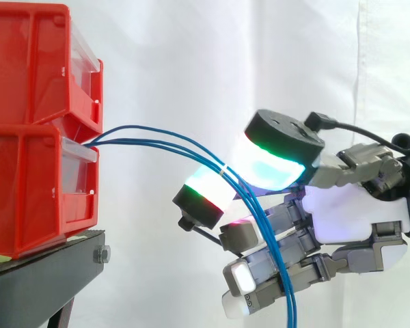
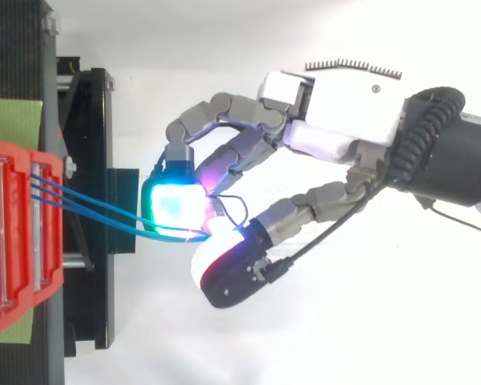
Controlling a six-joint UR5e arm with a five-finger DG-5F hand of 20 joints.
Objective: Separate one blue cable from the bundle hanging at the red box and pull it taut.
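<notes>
Pinching the thin blue cables [image 1: 188,153] between glowing pads [image 1: 266,167], the robot hand [image 1: 342,212] holds them out from the stacked red plastic bins [image 1: 27,178], probably to single one out

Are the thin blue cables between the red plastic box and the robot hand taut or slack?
Slack: the thin blue cables bow from the red plastic box to the hand, then hang down.
</notes>
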